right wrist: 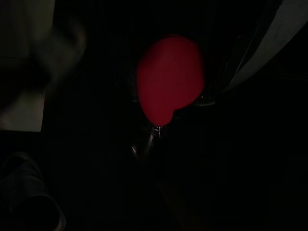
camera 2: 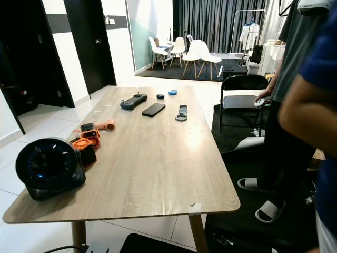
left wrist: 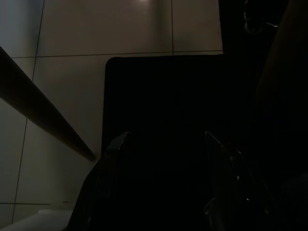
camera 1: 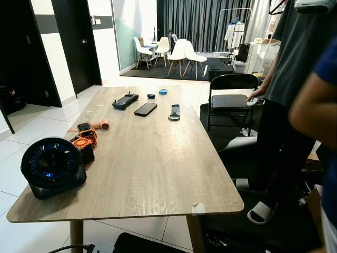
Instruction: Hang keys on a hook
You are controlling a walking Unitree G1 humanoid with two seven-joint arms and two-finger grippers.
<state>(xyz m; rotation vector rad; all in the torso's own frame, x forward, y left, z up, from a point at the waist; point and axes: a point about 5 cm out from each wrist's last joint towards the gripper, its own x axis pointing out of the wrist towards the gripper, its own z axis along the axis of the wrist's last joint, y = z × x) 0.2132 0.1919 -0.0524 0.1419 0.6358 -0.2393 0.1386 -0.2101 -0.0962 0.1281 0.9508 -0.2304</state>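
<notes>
A red heart-shaped fob (right wrist: pixel 168 79) with a metal ring and what look like keys (right wrist: pixel 144 144) below it hangs close before the right end effector in the dark right wrist view, apparently carried, though I cannot tell how its fingers stand or whether they grip it. The left end effector (left wrist: pixel 166 159) hangs idle under the bench (camera 1: pixel 152 158), fingers parted and empty. This looks like the carrying step, and next comes finding a hook, none being visible yet.
</notes>
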